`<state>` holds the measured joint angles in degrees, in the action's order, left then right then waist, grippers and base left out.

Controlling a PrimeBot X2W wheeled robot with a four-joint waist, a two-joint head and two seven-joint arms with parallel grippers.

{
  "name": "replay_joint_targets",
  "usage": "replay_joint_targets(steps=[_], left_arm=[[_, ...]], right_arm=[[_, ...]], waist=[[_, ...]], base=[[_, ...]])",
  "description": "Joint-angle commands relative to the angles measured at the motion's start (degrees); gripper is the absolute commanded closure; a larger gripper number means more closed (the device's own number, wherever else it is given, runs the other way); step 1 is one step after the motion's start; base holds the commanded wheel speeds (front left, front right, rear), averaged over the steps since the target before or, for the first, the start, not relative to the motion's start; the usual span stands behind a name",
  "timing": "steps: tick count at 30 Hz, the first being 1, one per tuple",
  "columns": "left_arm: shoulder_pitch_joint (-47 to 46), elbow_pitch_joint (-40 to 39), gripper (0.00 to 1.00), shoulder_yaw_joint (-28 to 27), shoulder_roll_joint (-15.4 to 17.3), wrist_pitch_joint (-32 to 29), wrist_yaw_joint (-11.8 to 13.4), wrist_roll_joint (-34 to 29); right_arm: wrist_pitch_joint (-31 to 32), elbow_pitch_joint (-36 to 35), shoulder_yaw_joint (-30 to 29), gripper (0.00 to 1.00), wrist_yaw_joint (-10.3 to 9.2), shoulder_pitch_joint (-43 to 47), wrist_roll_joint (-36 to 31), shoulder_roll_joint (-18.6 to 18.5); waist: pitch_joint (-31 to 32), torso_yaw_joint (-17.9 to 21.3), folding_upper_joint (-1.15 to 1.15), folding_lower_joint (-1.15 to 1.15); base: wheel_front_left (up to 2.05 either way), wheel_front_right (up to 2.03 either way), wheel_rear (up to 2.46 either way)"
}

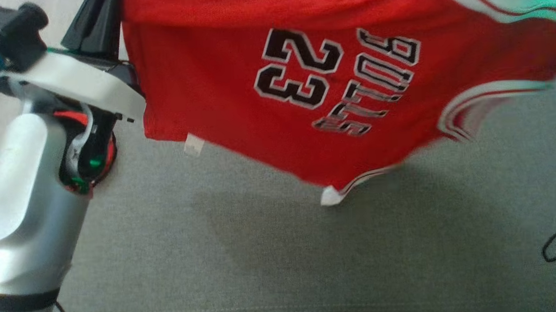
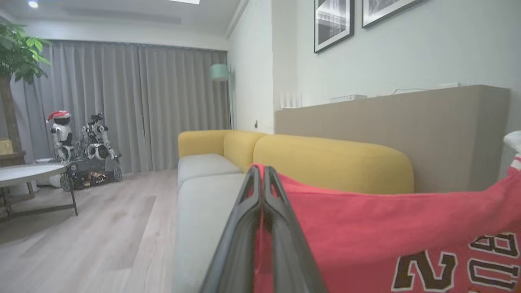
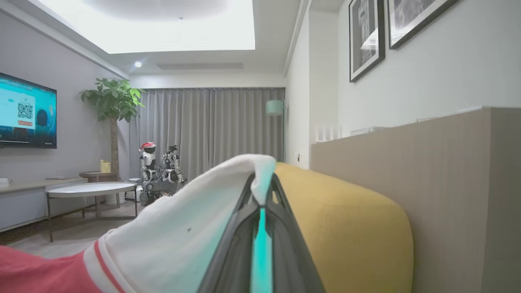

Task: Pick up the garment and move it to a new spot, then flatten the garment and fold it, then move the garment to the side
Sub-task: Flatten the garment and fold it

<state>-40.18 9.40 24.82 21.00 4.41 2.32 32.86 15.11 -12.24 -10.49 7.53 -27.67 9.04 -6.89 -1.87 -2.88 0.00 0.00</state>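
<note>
Jersey (image 1: 219, 93) hangs in the air above the grey sofa seat (image 1: 217, 262), stretched between both grippers. Left gripper (image 2: 261, 173) pinches its red edge, right gripper (image 3: 261, 181) pinches the white trim. Number side faces the head view, one lower corner dangling free.

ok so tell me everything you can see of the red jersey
The red jersey looks like mesh knit, with black, white-edged "23" and "BULLS", white striped trim and a small white tag. It hangs stretched sideways above the grey sofa seat, the left tool shut on its red edge, the right tool shut on its white trim.
</note>
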Motion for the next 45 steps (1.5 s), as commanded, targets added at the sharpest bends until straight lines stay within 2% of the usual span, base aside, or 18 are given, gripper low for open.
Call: replay_joint_targets(steps=[1, 5, 9, 16, 21, 24, 28, 33, 38, 45], left_arm=[[-2.53, -4.95, 1.00, -2.95, 3.06, -2.06, 1.12, -0.10], [-0.83, -10.51, 1.00, -3.26, 4.46, -5.37, 2.92, 0.30], [0.34, -12.78, 1.00, -3.64, 5.23, -7.17, 4.05, 0.83], [-3.08, -10.14, 1.00, -4.22, 4.85, -6.73, 3.34, 1.38], [-11.96, -0.38, 1.00, -3.94, 2.21, -5.33, 0.79, 1.95], [-19.22, 7.35, 1.00, -3.96, 0.32, -2.30, -0.69, 1.11], [-27.79, 18.24, 1.00, -3.67, -2.52, 2.61, -3.66, 0.60], [-35.44, 31.03, 1.00, -3.09, -5.49, 7.64, -6.36, 0.11], [-36.99, 41.22, 1.00, -3.28, -7.71, 10.04, -7.63, 0.08], [-32.35, 51.66, 1.00, -3.42, -9.95, 10.54, -9.13, 1.33]], right_arm=[[2.02, -3.97, 0.47, 1.00, -0.04, -3.02, 0.57, -0.86], [4.89, -6.47, 0.13, 1.00, -0.04, -2.64, 1.60, -1.32], [6.42, -5.72, 0.08, 1.00, -0.04, -2.91, 2.88, -0.91], [6.31, 0.43, 1.36, 1.00, -0.04, -9.61, 5.36, -0.57], [3.98, 11.38, 3.06, 1.00, -0.04, -22.36, 7.36, -0.67], [0.44, 19.13, 4.62, 1.00, -0.04, -31.74, 7.75, -0.34], [-6.91, 30.77, 6.80, 1.00, -0.04, -42.67, 8.29, 0.33], [-17.55, 44.79, 10.41, 1.00, -0.04, -51.81, 9.04, 0.88], [-24.38, 57.71, 16.41, 1.00, -0.04, -54.69, 11.34, 1.93], [-24.70, 70.05, 23.93, 1.00, -0.04, -50.49, 17.09, 3.03]], waist=[[1.65, -0.15, 0.00, 0.00], [2.54, -0.01, 0.00, 0.00], [2.22, 0.17, 0.00, 0.00], [-1.12, 0.36, 0.00, 0.00], [-5.91, -0.01, 0.00, 0.00], [-8.53, -0.03, 0.00, 0.00], [-10.37, -0.06, 0.00, 0.00], [-11.51, 0.29, 0.00, 0.00], [-13.63, 0.75, 0.00, 0.00], [-18.29, 0.91, 0.00, 0.00]], base=[[0.00, 0.00, 0.00], [0.00, 0.00, 0.00], [0.00, 0.00, 0.00], [0.00, 0.00, 0.00], [0.00, 0.00, 0.00], [0.00, 0.00, 0.00], [0.00, 0.00, 0.00], [0.00, 0.00, 0.00], [0.00, 0.00, 0.00], [0.00, 0.00, 0.00]])
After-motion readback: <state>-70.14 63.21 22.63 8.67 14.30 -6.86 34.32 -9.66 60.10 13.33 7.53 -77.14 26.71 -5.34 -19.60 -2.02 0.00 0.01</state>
